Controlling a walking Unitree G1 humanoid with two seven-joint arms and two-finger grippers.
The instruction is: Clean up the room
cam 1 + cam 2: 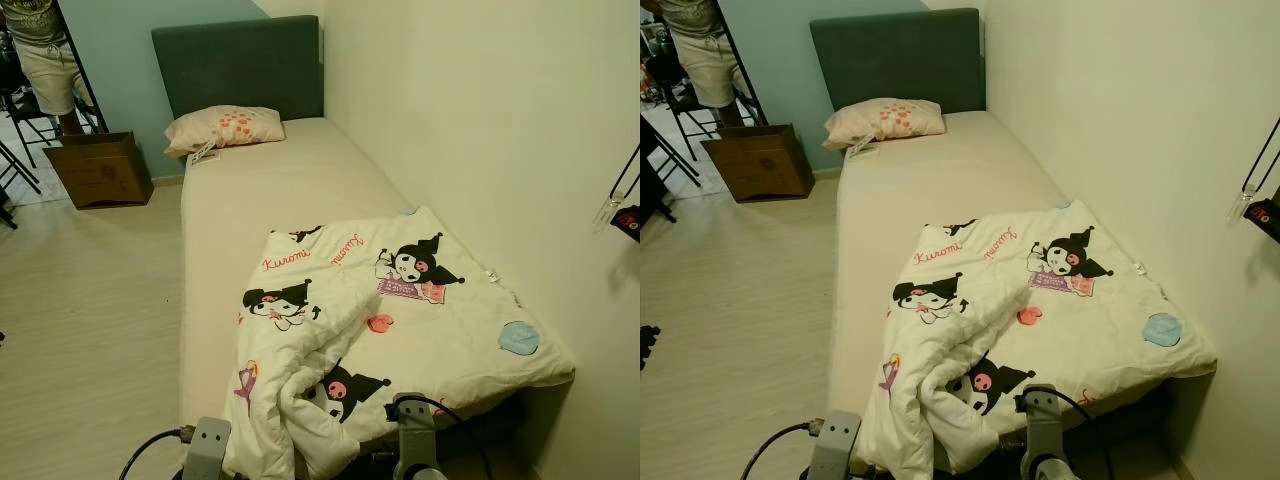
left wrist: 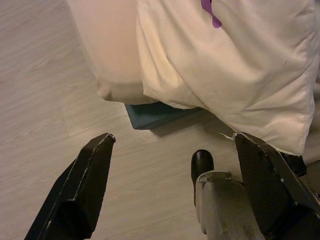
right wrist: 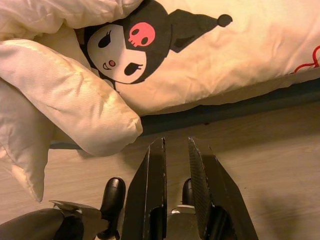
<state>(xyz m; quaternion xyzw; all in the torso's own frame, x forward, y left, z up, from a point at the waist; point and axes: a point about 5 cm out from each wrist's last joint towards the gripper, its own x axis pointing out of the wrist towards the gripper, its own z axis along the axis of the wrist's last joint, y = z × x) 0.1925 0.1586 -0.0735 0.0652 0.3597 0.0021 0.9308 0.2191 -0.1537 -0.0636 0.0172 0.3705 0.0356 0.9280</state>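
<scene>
One blanket (image 1: 400, 310) corner overhanging the bed (image 1: 250, 190) foot.

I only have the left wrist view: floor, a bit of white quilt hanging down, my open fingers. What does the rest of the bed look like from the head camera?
Observer: The quilt lies rumpled over the foot end of the bed, one corner folded back on itself and drooping over the edge.
Operator: Anything at the head end?
Observer: A pillow with orange spots lies against the grey-green headboard.
Operator: And my right gripper?
Observer: The right gripper hangs just below the quilt's edge over the floor, fingers nearly together and holding nothing.
Operator: Anything beside the bed?
Observer: A cardboard box stands on the floor left of the headboard.
</scene>
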